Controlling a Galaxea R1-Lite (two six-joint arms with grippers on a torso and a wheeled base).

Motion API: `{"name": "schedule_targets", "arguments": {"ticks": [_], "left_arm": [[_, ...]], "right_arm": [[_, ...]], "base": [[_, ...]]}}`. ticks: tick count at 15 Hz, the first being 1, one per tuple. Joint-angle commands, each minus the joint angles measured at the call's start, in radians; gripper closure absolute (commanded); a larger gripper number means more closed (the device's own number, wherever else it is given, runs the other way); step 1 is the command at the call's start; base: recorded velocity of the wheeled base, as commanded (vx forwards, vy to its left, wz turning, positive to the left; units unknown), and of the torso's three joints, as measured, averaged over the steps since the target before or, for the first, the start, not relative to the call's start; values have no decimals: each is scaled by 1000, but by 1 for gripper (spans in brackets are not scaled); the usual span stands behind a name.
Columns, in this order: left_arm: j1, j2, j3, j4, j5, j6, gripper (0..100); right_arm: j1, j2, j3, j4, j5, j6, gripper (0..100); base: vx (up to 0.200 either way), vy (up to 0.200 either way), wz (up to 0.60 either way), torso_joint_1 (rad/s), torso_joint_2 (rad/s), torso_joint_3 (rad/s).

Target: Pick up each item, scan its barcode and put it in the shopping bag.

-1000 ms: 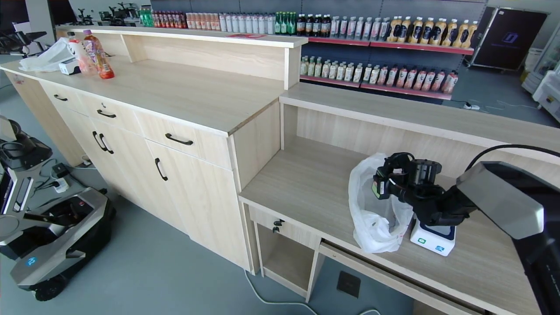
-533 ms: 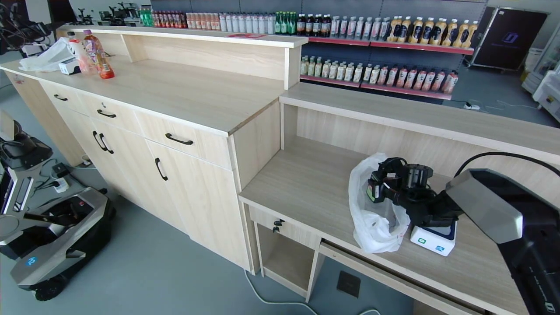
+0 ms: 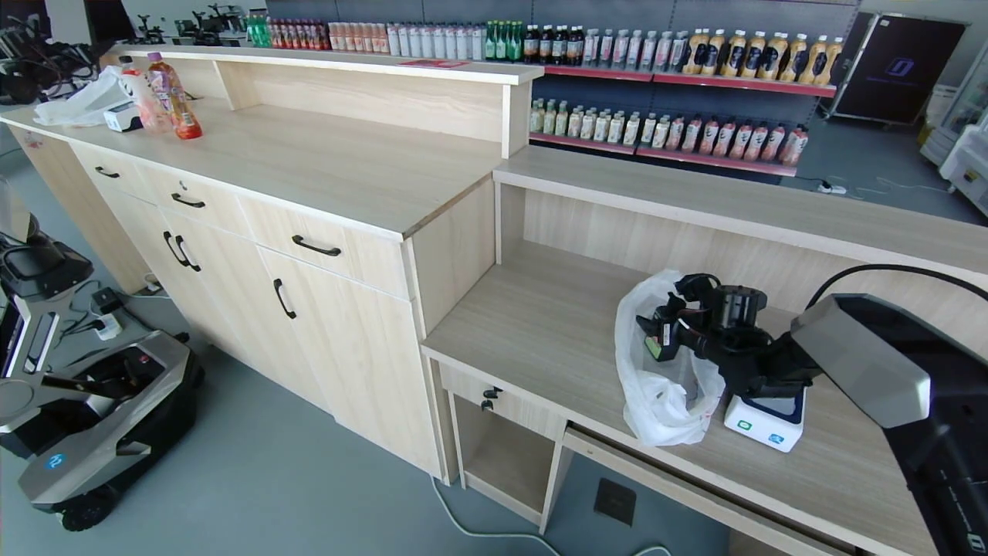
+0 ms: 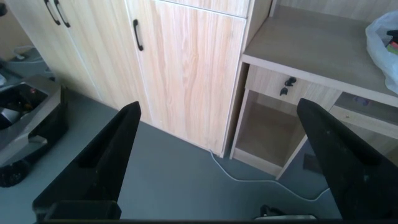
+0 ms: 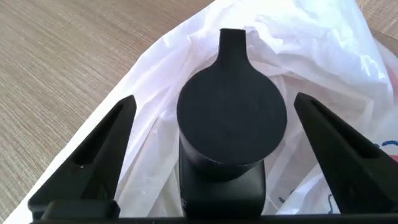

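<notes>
Right now the right gripper reaches into the open mouth of the shopping bag, its arm coming in over the bag from the scanner's side. Its jaws stand released, spread wide. In the right wrist view white plastic shows between each finger and the item, so neither finger presses on it. The item is dark, with a round black end turned toward the wrist camera and a green label on the side seen from the head. It sits tilted between the fingers, inside the bag's mouth and already down among the folds. The white bag slumps on the low desk, its rim crumpled and open upward. Just beside the bag stands a small white scanner box, partly under the right arm. Whether it touches the plastic I cannot tell. The left gripper is well apart from the bag, over grey floor in front of a cupboard door. Its jaws are likewise released, spread wide.
</notes>
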Motion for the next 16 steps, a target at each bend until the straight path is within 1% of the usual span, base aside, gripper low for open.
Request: {"name": "schedule_targets", "arguments": {"ticks": [1,3,5,6,7,8,9,11,12,13,14,15,16], "left_arm": [[0,0,0,0,0,0,0],[0,0,0,0,0,0,0],[0,0,0,0,0,0,0],[0,0,0,0,0,0,0],[0,0,0,0,0,0,0],[0,0,0,0,0,0,0],[0,0,0,0,0,0,0],[0,0,0,0,0,0,0],[0,0,0,0,0,0,0],[0,0,0,0,0,0,0],[0,0,0,0,0,0,0],[0,0,0,0,0,0,0],[0,0,0,0,0,0,0]], "right_arm": [[0,-113,84,0,1,0,0],[8,-291,222,3,1,-3,0],[20,-569,427,7,-2,-34,0],[14,-708,542,6,-4,-85,0],[-12,-814,639,4,-5,-152,0],[-72,-899,703,7,-5,-243,0],[-124,-955,726,21,-2,-273,0],[-195,-1014,677,116,-31,-241,0],[-216,-1024,624,187,-112,-183,0],[-216,-1021,553,283,-223,-89,0],[-221,-1004,409,503,-366,81,0],[-225,-983,317,658,-422,178,0],[-238,-948,194,868,-468,319,0]], "base": [[0,0,0,0,0,0],[0,0,0,0,0,0],[0,0,0,0,0,0],[0,0,0,0,0,0],[0,0,0,0,0,0],[0,0,-600,2,7,2],[0,0,-600,-2,2,2],[0,0,-600,-5,5,5],[0,0,-600,7,7,2],[0,0,-600,2,-2,2],[0,0,-600,-2,7,2],[0,0,-600,2,-2,2],[0,0,-600,2,-2,-2]]}}
